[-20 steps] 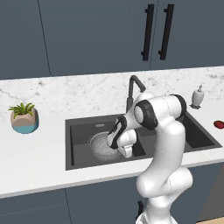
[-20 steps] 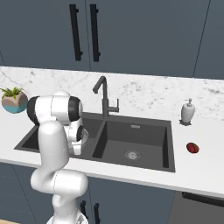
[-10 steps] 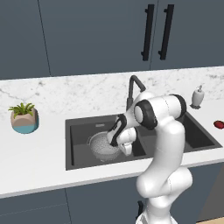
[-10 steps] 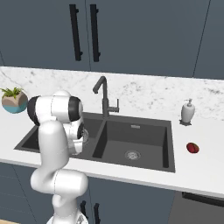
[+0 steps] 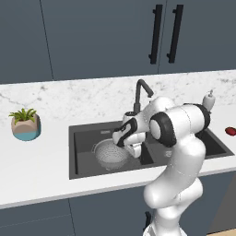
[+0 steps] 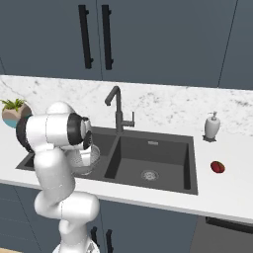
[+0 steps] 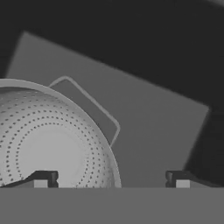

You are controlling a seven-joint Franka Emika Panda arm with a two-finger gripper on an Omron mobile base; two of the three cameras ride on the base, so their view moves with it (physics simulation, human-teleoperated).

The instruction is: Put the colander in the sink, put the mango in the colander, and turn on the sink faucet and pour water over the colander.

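gripper (image 7: pixel 109 179) low, jaws wide apart

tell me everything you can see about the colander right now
The colander is a silver-grey metal bowl, pierced with rings of small holes, with a thin rolled rim and a handle loop at its side. It sits upright on the floor of the left basin of the dark sink, empty, with no fruit in it. The tool is just above it, its tips spread wide to either side of the near rim, gripping nothing.

One colander (image 5: pixel 112 154), one mango (image 6: pixel 217 167), one faucet (image 6: pixel 118 109) (sink (image 6: pixel 190 148): two basins).
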